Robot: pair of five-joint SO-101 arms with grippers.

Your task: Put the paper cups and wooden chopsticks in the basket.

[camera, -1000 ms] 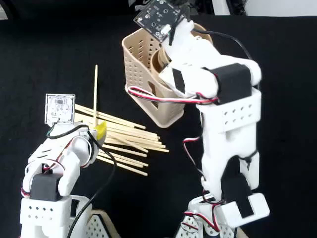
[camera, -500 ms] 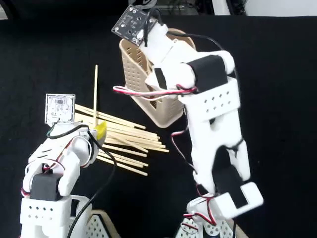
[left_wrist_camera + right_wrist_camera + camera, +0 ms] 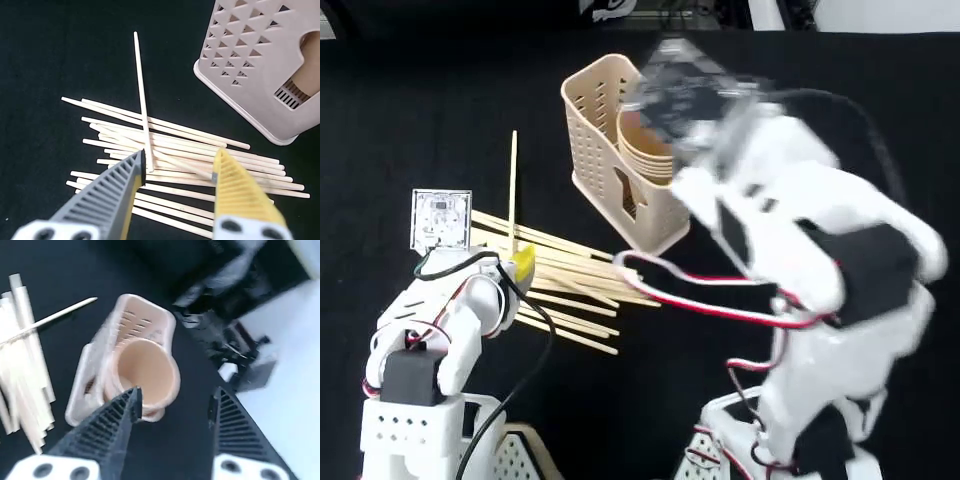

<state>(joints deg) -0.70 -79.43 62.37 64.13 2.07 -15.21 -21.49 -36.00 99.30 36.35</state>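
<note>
Gaping, the left tool point(image 3: 178, 157) hangs over chopsticks point(image 3: 180, 150); right tool point(image 3: 176, 392) gapes above cups point(image 3: 142, 367) in basket point(image 3: 135, 322).

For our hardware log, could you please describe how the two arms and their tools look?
The left arm and right arm have white shells, black motor blocks and red, white and black cables. The left tool has one grey and one yellow ribbed jaw; the right tool has two dark ribbed jaws.
</note>
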